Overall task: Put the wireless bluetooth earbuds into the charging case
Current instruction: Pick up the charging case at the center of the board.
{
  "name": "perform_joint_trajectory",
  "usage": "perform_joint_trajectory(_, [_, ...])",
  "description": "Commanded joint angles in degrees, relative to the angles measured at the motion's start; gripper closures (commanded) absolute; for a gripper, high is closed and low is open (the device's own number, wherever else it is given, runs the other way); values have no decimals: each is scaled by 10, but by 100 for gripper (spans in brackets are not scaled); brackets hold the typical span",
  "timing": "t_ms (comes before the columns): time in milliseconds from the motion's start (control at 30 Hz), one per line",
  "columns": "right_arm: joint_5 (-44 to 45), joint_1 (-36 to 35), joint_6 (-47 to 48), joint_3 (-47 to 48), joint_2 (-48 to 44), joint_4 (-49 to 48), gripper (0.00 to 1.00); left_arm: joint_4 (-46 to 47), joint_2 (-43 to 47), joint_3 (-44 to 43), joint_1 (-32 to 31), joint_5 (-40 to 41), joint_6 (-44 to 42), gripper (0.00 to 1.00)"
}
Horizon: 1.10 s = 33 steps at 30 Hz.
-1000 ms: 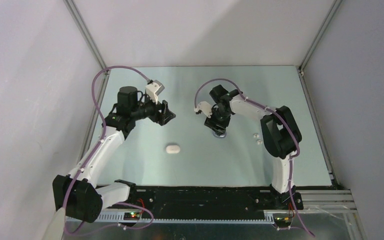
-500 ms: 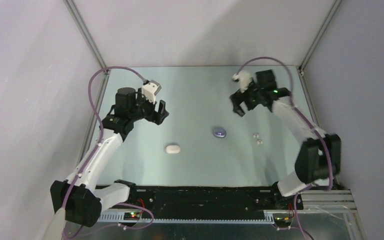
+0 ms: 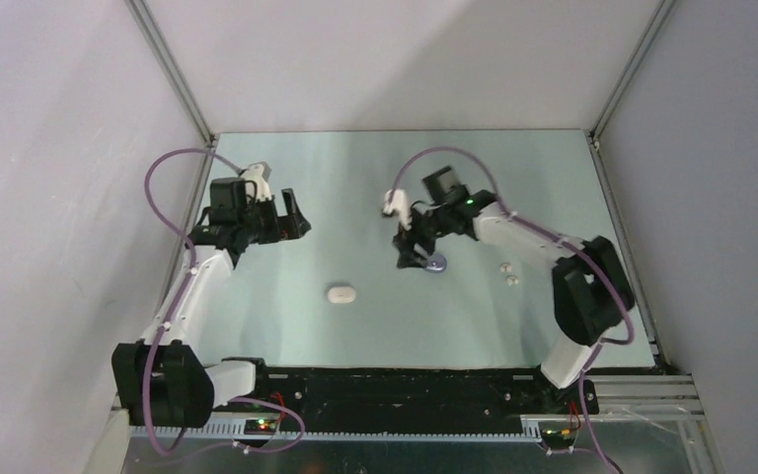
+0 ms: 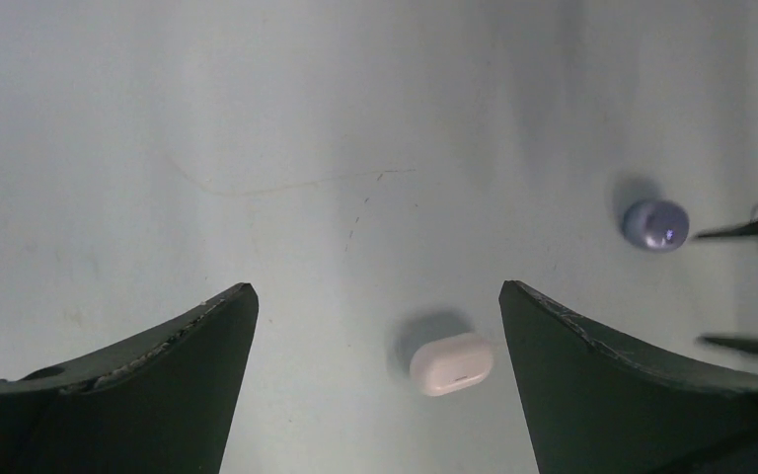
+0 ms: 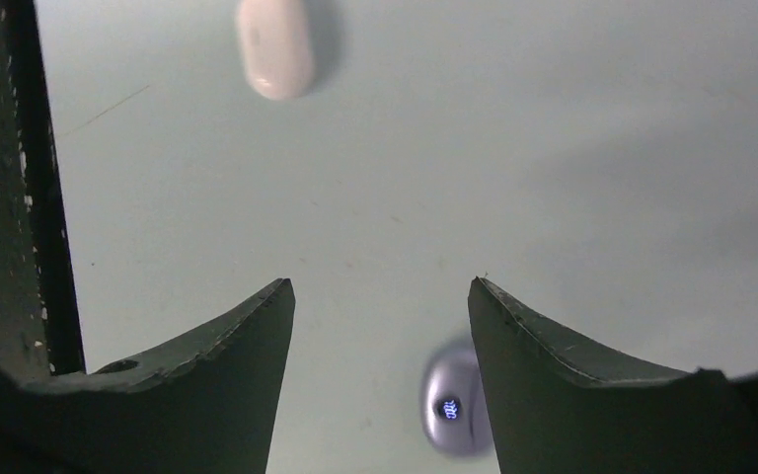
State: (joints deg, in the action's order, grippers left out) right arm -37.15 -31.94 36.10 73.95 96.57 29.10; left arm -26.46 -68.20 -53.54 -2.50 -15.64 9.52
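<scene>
Pale green tabletop is enclosed by plain white walls. Purple charging case is taken as the landmark. Two white earbuds are seen near its right, apart from it, too small for their pointing to be told. White case is laid to its left, long axis left-right. Left gripper is held spread and empty, well left. Right gripper is spread just beside the landmark, which is partly hidden by one finger.

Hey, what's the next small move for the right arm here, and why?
Probably nudge the right gripper sideways until it is centred over the purple case. Its jaws stand open and empty, and in the wrist view the case lies off-centre, partly hidden behind one finger, so closing now would likely clip or push it instead of gripping it.
</scene>
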Motion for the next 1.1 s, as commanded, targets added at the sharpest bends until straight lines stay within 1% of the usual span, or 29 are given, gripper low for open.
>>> perform_joint_trajectory(0, [-1,-59,88,53,68,-32,31,5,15,25,64,-82,125,3])
perform_joint_trajectory(33, [11,-78,87,63,91,-34,30,7,20,28,70,-96,127,8])
perform_joint_trajectory(67, [19,-97,81,78,103,-37,30,6,29,37,79,-104,129,10])
perform_joint_trajectory(133, [47,-126,67,91,131,-55,28,-7,43,48,85,-73,132,13])
perform_joint_trajectory(167, [62,-135,61,92,145,-73,27,-14,51,52,87,-49,133,13])
perform_joint_trajectory(233, [76,-158,41,94,163,-101,24,-20,64,66,94,-33,137,12])
perform_joint_trajectory(333, [85,-189,20,110,193,-105,23,-22,83,90,102,-31,156,12])
perform_joint_trajectory(467, [81,-209,7,123,216,-100,22,-19,109,114,105,-32,185,12])
perform_joint_trajectory(667, [87,-224,17,141,245,-84,28,-22,114,122,108,-38,197,14])
perform_joint_trajectory(733, [95,-228,15,148,254,-85,32,-23,114,121,109,-36,198,14])
perform_joint_trajectory(767, [96,-230,16,155,262,-83,38,-23,114,121,109,-35,198,14])
perform_joint_trajectory(800, [100,-231,16,164,266,-78,40,-23,115,121,109,-34,198,14])
perform_joint_trajectory(867, [106,-233,14,180,277,-67,47,-23,115,122,109,-34,198,14])
perform_joint_trajectory(900, [106,-233,14,184,283,-57,53,-22,115,123,110,-34,198,14])
perform_joint_trajectory(933, [106,-234,19,188,283,-54,57,-20,114,124,110,-37,198,14])
perform_joint_trajectory(967, [106,-234,22,188,280,-50,64,-19,113,126,110,-39,198,15])
perform_joint_trajectory(1033, [111,-232,29,178,262,-53,72,-1,108,131,110,-50,197,16])
perform_joint_trajectory(1067, [118,-230,28,163,251,-58,74,18,102,132,110,-65,194,17])
